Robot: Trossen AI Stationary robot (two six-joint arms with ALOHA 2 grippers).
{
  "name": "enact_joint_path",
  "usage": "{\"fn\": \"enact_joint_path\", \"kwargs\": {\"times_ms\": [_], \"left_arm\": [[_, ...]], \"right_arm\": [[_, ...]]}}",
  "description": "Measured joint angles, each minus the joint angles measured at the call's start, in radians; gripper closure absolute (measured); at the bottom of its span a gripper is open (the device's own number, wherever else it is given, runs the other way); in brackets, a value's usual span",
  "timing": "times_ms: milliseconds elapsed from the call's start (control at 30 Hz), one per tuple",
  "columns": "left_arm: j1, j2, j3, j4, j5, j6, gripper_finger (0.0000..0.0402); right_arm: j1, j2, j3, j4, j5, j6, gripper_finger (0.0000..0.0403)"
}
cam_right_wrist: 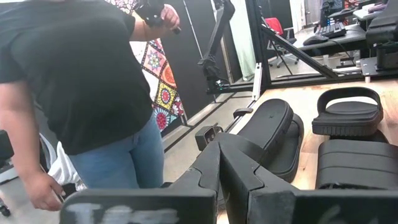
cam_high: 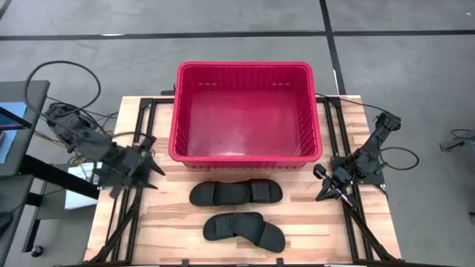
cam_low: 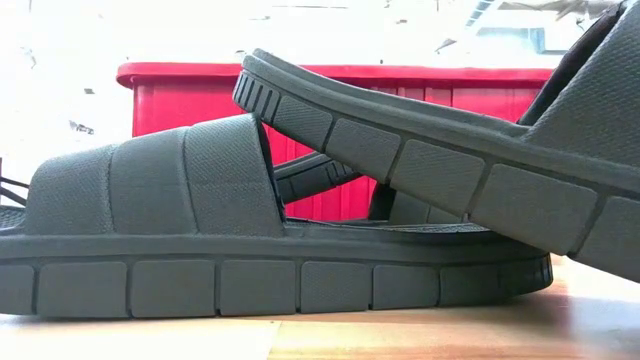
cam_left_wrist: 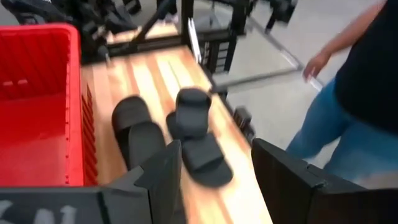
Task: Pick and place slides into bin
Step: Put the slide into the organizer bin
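Several black slides lie on the wooden table in front of the red bin (cam_high: 245, 111), which holds nothing that I can see. Two slides (cam_high: 236, 193) lie end to end and overlapping just before the bin's near wall. Two more (cam_high: 243, 230) lie nearer the front edge, and in the low view one (cam_low: 450, 150) leans on the strap of the other (cam_low: 200, 240). My left gripper (cam_high: 151, 167) is open and empty at the table's left, level with the bin's near wall. My right gripper (cam_high: 321, 193) is shut and empty at the table's right.
A person in a black top and jeans (cam_right_wrist: 81, 81) stands beyond the table's near edge and also shows in the left wrist view (cam_left_wrist: 354, 93). Black frame rails (cam_high: 126, 215) run along both sides of the table. Bare wood (cam_high: 171, 222) lies left of the slides.
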Motion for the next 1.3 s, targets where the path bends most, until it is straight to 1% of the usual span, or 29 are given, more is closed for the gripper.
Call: {"fn": "enact_joint_path", "kwargs": {"times_ms": [167,400,600,767,1033,1200,1300], "left_arm": [[0.000,0.056,0.001,-0.081,-0.002,0.040,0.0214],[-0.002,0.144,0.001,-0.164,-0.017,0.048,0.0214],[-0.030,0.226,0.001,-0.265,-0.019,0.127,0.0214],[-0.048,0.290,0.001,-0.313,-0.032,0.206,0.0214],[-0.062,0.396,0.001,-0.334,-0.098,0.381,0.0214],[-0.062,0.403,0.001,-0.317,-0.130,0.508,0.0214],[-0.061,0.403,0.000,-0.354,-0.150,0.567,0.0214]], "right_arm": [[0.000,0.000,0.000,0.000,0.000,0.000,0.0403],[0.000,0.000,0.000,0.000,0.000,0.000,0.0403],[0.000,0.000,0.000,0.000,0.000,0.000,0.0403],[0.000,0.000,0.000,0.000,0.000,0.000,0.0403],[0.000,0.000,0.000,0.000,0.000,0.000,0.0403],[0.000,0.000,0.000,0.000,0.000,0.000,0.0403],[0.000,0.000,0.000,0.000,0.000,0.000,0.0403]]}}
